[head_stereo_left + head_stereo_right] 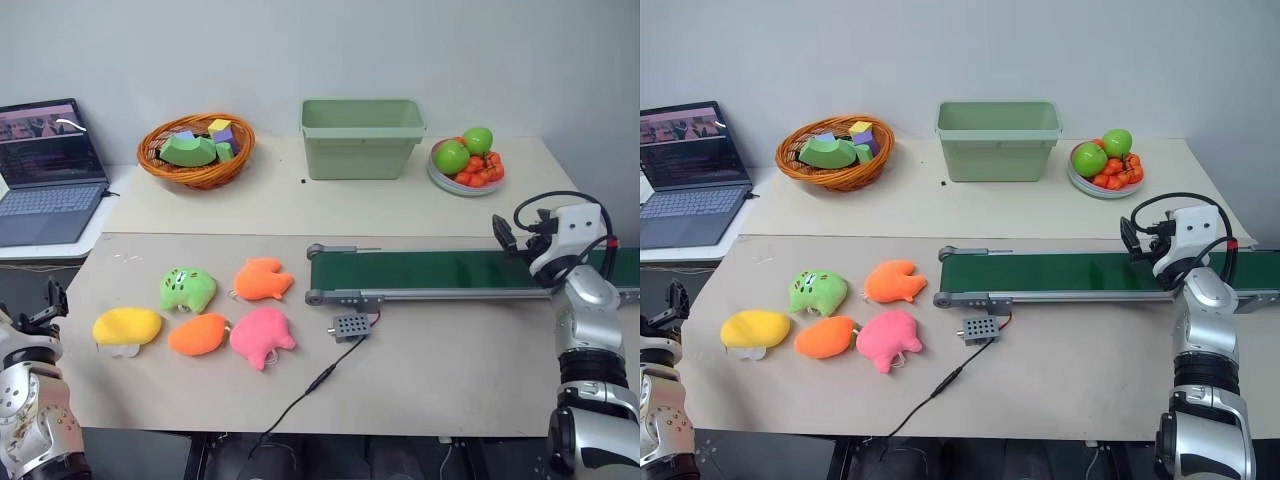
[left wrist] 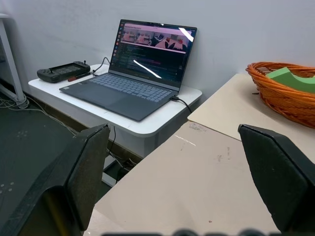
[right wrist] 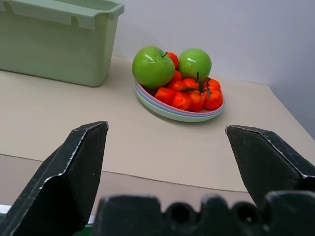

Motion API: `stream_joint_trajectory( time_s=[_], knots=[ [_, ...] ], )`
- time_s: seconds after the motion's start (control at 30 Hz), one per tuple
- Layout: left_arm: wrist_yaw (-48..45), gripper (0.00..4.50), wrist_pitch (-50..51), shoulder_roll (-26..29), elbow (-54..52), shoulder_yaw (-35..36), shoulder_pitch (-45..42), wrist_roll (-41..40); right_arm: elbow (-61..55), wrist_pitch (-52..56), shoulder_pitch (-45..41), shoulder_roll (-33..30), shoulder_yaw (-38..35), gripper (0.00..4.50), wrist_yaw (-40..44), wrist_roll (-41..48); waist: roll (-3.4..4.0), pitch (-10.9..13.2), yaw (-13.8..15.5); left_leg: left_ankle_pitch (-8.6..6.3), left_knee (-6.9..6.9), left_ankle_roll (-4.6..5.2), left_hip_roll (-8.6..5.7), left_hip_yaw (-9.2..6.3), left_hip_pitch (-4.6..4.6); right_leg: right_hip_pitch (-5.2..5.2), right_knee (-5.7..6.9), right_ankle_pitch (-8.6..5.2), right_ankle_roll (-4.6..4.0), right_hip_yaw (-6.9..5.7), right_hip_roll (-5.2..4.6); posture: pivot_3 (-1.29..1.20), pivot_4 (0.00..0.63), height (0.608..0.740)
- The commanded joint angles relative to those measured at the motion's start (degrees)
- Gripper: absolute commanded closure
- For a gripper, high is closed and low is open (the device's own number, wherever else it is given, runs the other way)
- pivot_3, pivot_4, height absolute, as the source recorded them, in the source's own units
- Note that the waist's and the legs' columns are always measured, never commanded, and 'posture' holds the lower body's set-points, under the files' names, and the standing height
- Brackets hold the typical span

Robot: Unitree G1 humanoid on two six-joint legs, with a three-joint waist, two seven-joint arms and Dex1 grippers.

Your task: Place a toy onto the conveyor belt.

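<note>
The yellow lemon-like plush toy (image 1: 127,326) lies ungrasped at the desk's (image 1: 450,370) lower left, near the released left end effector (image 2: 177,177), while the right end effector (image 3: 167,162), also spread empty, hovers beside the conveyor belt (image 1: 430,271).

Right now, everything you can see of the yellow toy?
The yellow toy is a rounded, lemon-like plush of soft, fuzzy-looking fabric, lying flat on the beige table. It is the leftmost of the plush group, left of the orange plush and below the green plush. A pale patch shows under its lower edge. Nothing grips it; its face is not discernible.
</note>
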Motion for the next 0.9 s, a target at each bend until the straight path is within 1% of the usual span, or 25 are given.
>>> stream_joint_trajectory(
  time_s=[0.03, 0.13, 0.17, 0.2, 0.27, 0.3, 0.37, 0.43, 0.5, 0.53, 0.67, 0.77, 0.83, 0.9],
  knots=[
    [0.47, 0.05, -1.26, 1.28, -0.89, 0.38, -0.18, 1.28, -1.58, -0.61, -1.20, -0.18, 0.03, 0.00, -0.51, -0.35, 0.00, 0.00, 0.00, 0.00, 0.00, 0.00, 0.00, 0.00, 0.00, 0.00, 0.00, 0.00, 0.00, 0.00, 0.00, 0.00, 0.150, 0.740],
    [0.98, 0.05, -0.85, 1.19, 0.10, 0.21, -0.73, 1.62, -3.43, 1.09, -3.05, 0.94, 2.00, 0.00, -0.01, -0.64, 0.00, 0.00, -0.17, 0.00, 0.00, 0.00, 0.00, 0.01, 0.01, 0.00, 0.00, 0.00, 0.00, 0.01, 0.01, 0.00, 0.150, 0.740],
    [0.92, 0.05, -0.86, 1.12, 0.17, 0.19, -0.81, 1.55, -4.98, 1.97, -3.65, 1.34, 2.99, 0.00, 1.09, -0.33, 0.00, 0.00, -0.22, 0.00, 0.00, 0.00, 0.02, 0.04, 0.03, 0.00, 0.00, 0.01, -0.01, 0.04, 0.03, 0.00, 0.150, 0.740],
    [0.81, 0.05, -0.93, 1.05, 0.28, 0.11, -0.86, 1.55, -8.16, 3.89, -3.94, 1.88, 4.60, 0.00, 4.10, 1.09, 0.00, 0.00, -0.25, 0.00, -0.01, 0.00, 0.05, 0.09, 0.05, 0.00, 0.01, 0.02, -0.02, 0.08, 0.06, 0.00, 0.150, 0.740],
    [0.45, 0.05, -1.04, 0.90, 0.52, -0.10, -0.96, 1.48, -19.23, 9.71, -2.51, 1.80, 9.40, 0.00, 14.55, 6.87, 0.01, 0.01, -0.33, 0.00, -0.01, -0.01, 0.11, 0.11, 0.04, -0.02, 0.01, 0.03, -0.03, 0.09, 0.10, 0.00, 0.150, 0.740],
    [0.35, 0.05, -1.06, 0.89, 0.64, -0.14, -1.05, 1.43, -23.55, 12.35, -1.70, 1.49, 10.98, 0.00, 18.39, 9.11, 0.01, 0.00, -0.40, -0.01, -0.02, -0.01, 0.14, 0.15, 0.02, -0.08, 0.01, 0.03, -0.03, 0.13, 0.12, 0.00, 0.150, 0.740],
    [0.08, 0.05, -1.04, 0.77, 0.94, -0.31, -1.28, 1.26, -36.49, 19.17, 2.57, -3.01, 16.56, 0.00, 31.32, 15.86, 0.00, 0.01, -0.12, -0.07, -0.01, -0.07, 0.31, 0.17, 0.01, -0.06, -0.03, 0.03, -0.03, 0.14, 0.27, 0.00, 0.150, 0.740],
    [-0.28, 0.05, -0.76, 0.73, 1.24, -0.58, -1.51, 0.92, -45.71, 22.30, 6.37, -7.95, 21.07, 0.00, 42.03, 19.66, -0.01, -0.01, 0.80, -0.26, 0.03, -0.10, 0.52, 0.12, -0.03, -0.02, -0.17, 0.03, -0.03, 0.05, 0.47, 0.00, 0.150, 0.740],
    [-0.46, 0.05, -0.63, 0.78, 1.47, -0.89, -1.67, 1.00, -49.79, 23.05, 7.57, -10.62, 23.71, 0.00, 47.28, 20.51, -0.16, -0.07, 1.28, -0.49, 0.10, -0.14, 0.82, 0.08, -0.04, 0.05, -0.33, 0.04, -0.04, -0.18, 0.73, 0.00, 0.150, 0.740],
    [-0.53, 0.05, -0.65, 0.82, 1.59, -1.01, -1.75, 1.08, -50.66, 23.28, 7.48, -11.12, 24.54, 0.00, 48.48, 20.41, -0.19, -0.08, 1.32, -0.54, 0.14, -0.19, 0.87, 0.07, -0.04, 0.06, -0.50, 0.06, -0.08, -0.22, 0.79, 0.00, 0.150, 0.740],
    [-1.05, 0.05, 0.00, 0.26, -0.04, -0.93, -0.48, 0.22, -50.47, 22.00, 2.91, -8.54, 28.79, 0.00, 50.21, 17.07, -0.20, -0.08, 1.00, -0.56, 0.13, -0.21, 0.94, 0.19, -0.04, 0.08, -0.80, 0.20, -0.28, -0.25, 0.82, 0.00, 0.150, 0.740],
    [-2.55, 0.05, 2.62, -1.18, -2.93, 0.90, 2.76, -4.36, -49.13, 21.54, 1.57, -7.20, 29.03, 0.00, 50.34, 16.31, -0.20, -0.08, 0.85, -0.60, 0.03, -0.28, 1.07, 0.25, 0.02, 0.05, -0.79, 0.21, -0.30, -0.25, 0.89, 0.00, 0.150, 0.740],
    [-5.30, 0.05, 8.10, -3.64, -6.30, 4.75, 6.09, -15.55, -48.19, 21.30, 1.36, -6.51, 28.96, 0.00, 50.44, 15.65, -0.21, -0.08, 0.87, -0.63, 0.01, -0.28, 1.11, 0.29, 0.02, 0.00, -0.80, 0.21, -0.30, -0.28, 0.90, 0.00, 0.150, 0.740],
    [-7.78, 0.05, 12.82, -5.35, -8.03, 8.17, 10.02, -24.25, -47.03, 20.80, 1.42, -5.85, 29.13, 0.00, 50.57, 14.68, -0.21, -0.08, 0.73, -0.67, 0.02, -0.23, 1.13, 0.34, 0.01, -0.04, -0.81, 0.22, -0.30, -0.33, 0.90, 0.00, 0.150, 0.740]
  ],
)
